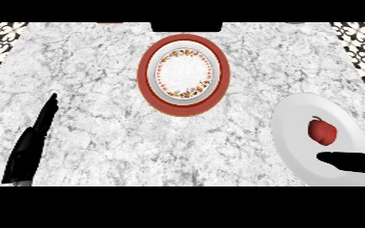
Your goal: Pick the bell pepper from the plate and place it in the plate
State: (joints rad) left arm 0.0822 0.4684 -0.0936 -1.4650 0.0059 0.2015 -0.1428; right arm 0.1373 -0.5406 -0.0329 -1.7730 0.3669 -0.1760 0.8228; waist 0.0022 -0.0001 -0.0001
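A red bell pepper [322, 130] lies on a plain white plate [296, 125] at the right edge of the counter. My right hand [343, 161] comes in from the right just below the pepper, over the plate, with straight fingers that stay short of the pepper. A second plate [185, 74], white with a floral ring and a wide red rim, sits at the upper middle with nothing on it. My left hand [32, 142] rests at the lower left, fingers straight and pointing up, holding nothing.
A grey marbled counter [107, 116] spreads between the two plates. A dark block [187, 26] sits at the back edge behind the red-rimmed plate. Patterned tiles [351, 36] show at both upper corners.
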